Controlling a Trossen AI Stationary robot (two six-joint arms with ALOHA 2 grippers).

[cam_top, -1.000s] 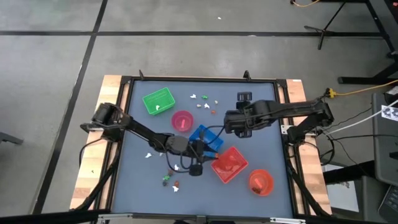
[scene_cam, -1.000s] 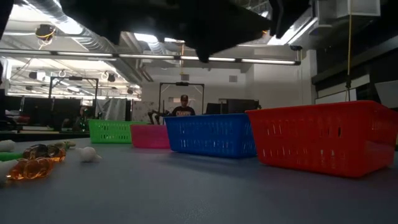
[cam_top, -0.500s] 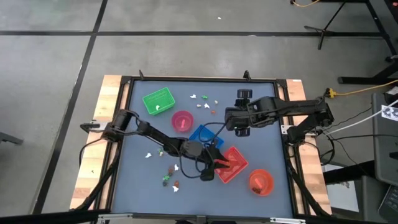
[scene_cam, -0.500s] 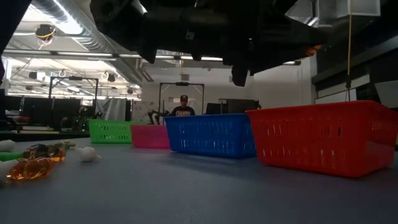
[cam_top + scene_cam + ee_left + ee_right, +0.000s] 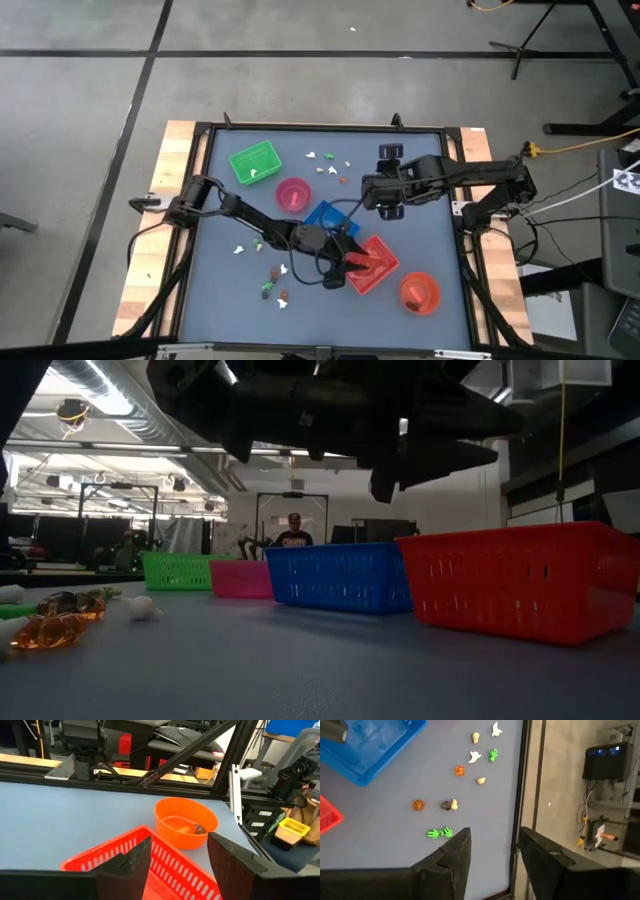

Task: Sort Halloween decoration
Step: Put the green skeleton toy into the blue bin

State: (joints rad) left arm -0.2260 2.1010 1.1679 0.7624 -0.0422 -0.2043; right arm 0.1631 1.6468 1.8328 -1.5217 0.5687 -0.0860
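Observation:
The Halloween decoration is several tiny trinkets lying on the table. One cluster (image 5: 330,165) lies near the far edge, with an orange piece (image 5: 460,770) and a green one (image 5: 440,833) in it. Another cluster (image 5: 272,282) lies near left, seen close as orange-brown pieces (image 5: 50,628) and a white one (image 5: 140,607). My left gripper (image 5: 178,840) hangs open over the red tray (image 5: 375,268), with nothing between its fingers. My right gripper (image 5: 493,832) hangs open high above the table, right of the far cluster, also holding nothing.
A green tray (image 5: 254,163), a pink bowl (image 5: 293,194) and a blue tray (image 5: 325,218) run in a slanting line from far left to the red tray. An orange bowl (image 5: 186,822) with a brown piece in it stands near right. A person stands in the room beyond (image 5: 295,535).
My left gripper has gone toward the table's right edge and a little down, from near the table's middle to over the red tray. There it has opened, and the orange piece that showed at its fingertips half a second ago is gone from them.

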